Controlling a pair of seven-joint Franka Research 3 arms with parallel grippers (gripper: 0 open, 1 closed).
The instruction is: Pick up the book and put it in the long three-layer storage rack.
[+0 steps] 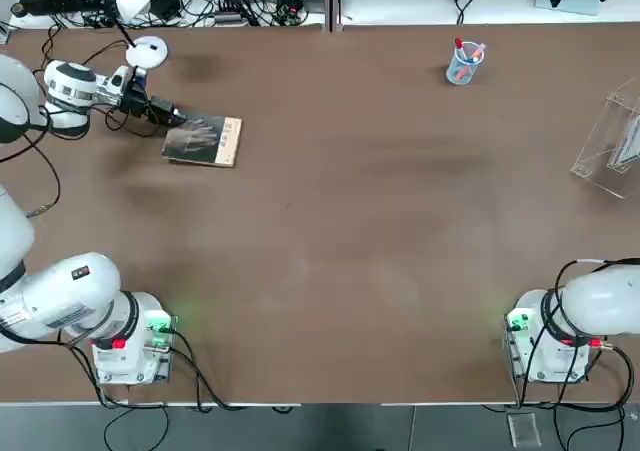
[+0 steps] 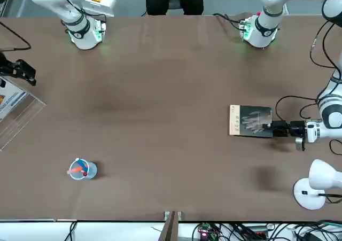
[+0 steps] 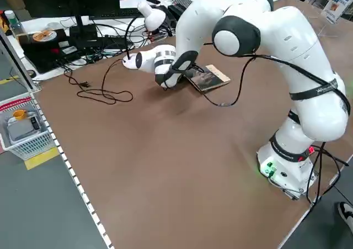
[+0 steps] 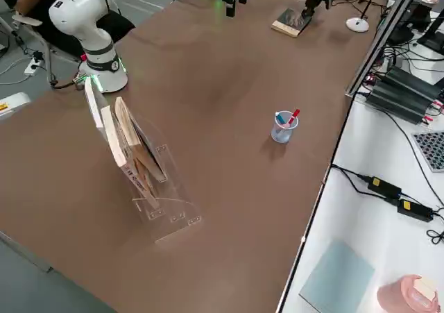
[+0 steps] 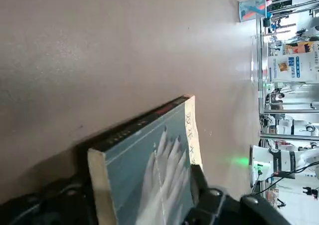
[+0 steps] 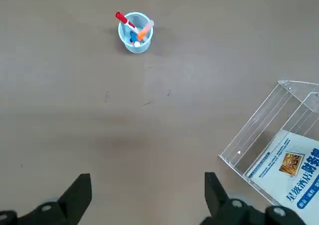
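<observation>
The book [image 1: 203, 139] lies flat on the brown table at the far left, dark grey cover up, tan strip on the side away from my left gripper [image 1: 172, 119]. That gripper lies low and level at the book's edge. In the left wrist view its open jaws straddle that edge of the book [image 5: 149, 150], one finger [image 5: 198, 177] over the cover with a gap. The long three-layer storage rack [image 1: 605, 141] stands at the far right, with booklets in it. My right gripper [image 6: 147, 197] hovers open and empty over the table near the rack [image 6: 259, 130].
A clear cup of pens [image 1: 464, 63] stands at the back, right of centre. A white desk lamp [image 1: 148, 51] and loose cables sit just behind the left gripper. A wide stretch of bare table [image 1: 380, 221] separates book and rack.
</observation>
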